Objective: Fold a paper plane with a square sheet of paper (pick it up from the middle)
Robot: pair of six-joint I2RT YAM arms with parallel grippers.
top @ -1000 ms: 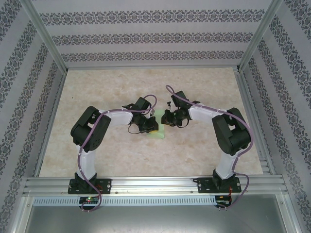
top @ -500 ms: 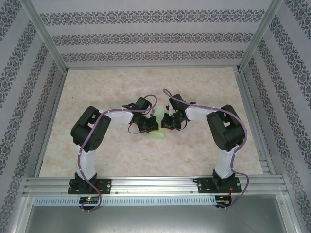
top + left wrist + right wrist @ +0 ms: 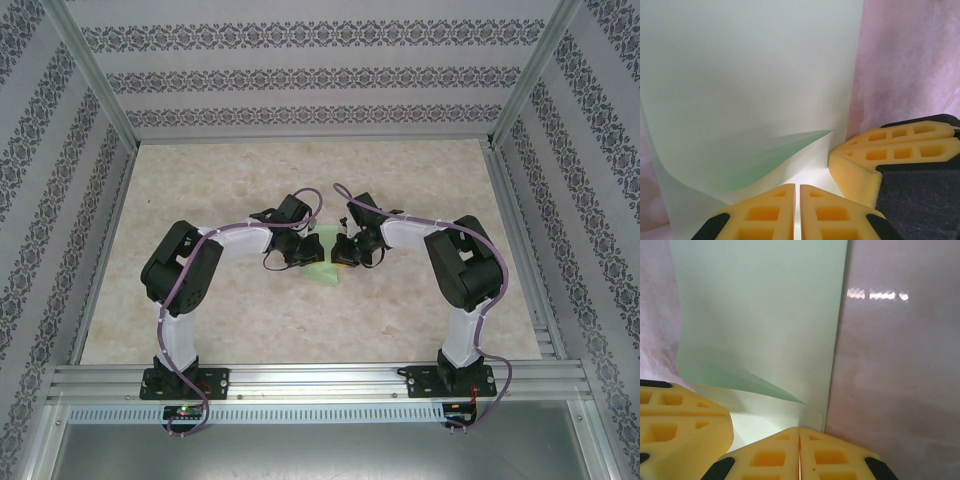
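Top external: paper [image 3: 325, 272] under both wrists [image 3: 290, 245] [image 3: 358, 245]

From above, the square sheet of paper [image 3: 322, 270] is a green sliver, mostly buried under the left gripper [image 3: 300, 256] and right gripper [image 3: 346, 250]; up close it runs off the top edge, both grippers cropped below.

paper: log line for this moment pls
paper: doubled, top layer curling | left tool: shut on paper | right tool: shut on paper | tools: close together
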